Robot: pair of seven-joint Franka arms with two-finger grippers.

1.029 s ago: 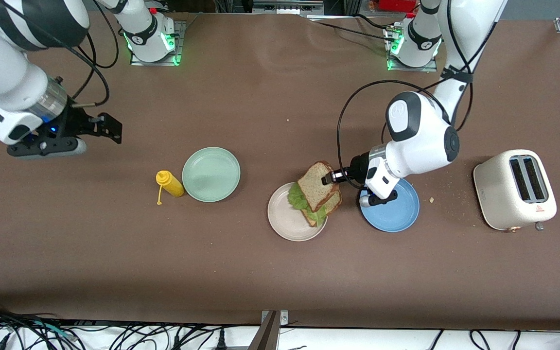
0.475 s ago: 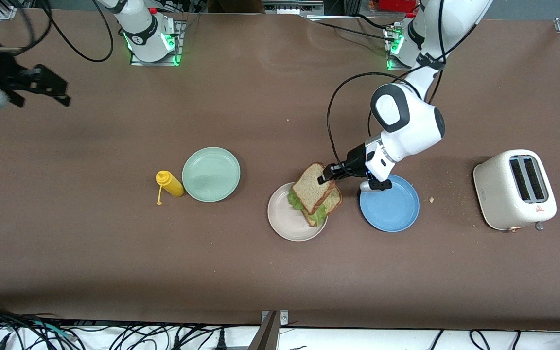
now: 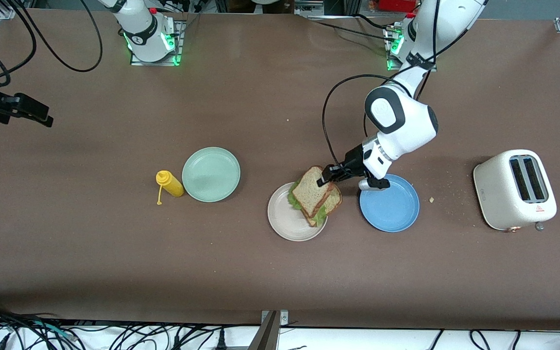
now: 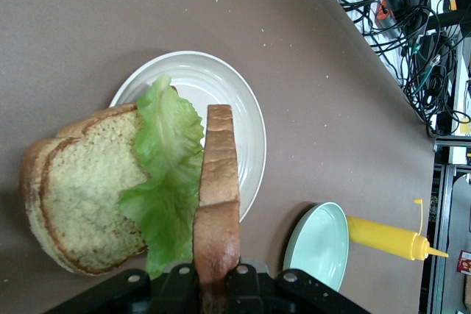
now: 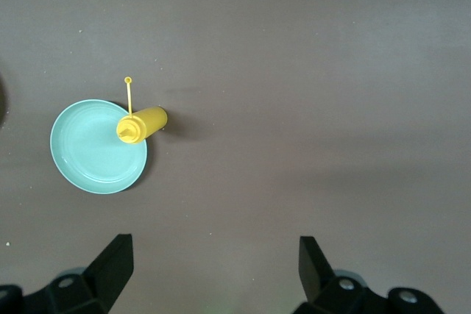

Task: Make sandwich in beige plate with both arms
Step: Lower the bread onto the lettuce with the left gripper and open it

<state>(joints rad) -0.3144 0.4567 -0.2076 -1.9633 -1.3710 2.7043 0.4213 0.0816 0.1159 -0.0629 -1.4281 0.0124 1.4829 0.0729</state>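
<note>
On the beige plate (image 3: 289, 224), nearest the front camera, a bread slice (image 4: 81, 196) and a lettuce leaf (image 4: 171, 182) are already laid. The top slice (image 3: 311, 190) is held over them, on edge, clenched in the left gripper (image 3: 327, 176); it is not yet released. The right gripper (image 5: 213, 262) waits spread wide, empty, over bare table at the right arm's end, and is partly cut off in the front view.

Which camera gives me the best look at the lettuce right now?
The left wrist view: the lettuce shows large in it, lying on the lower slice beside the held top slice. In the front view only its green edges peek out under the bread. The right wrist view misses it.
</note>
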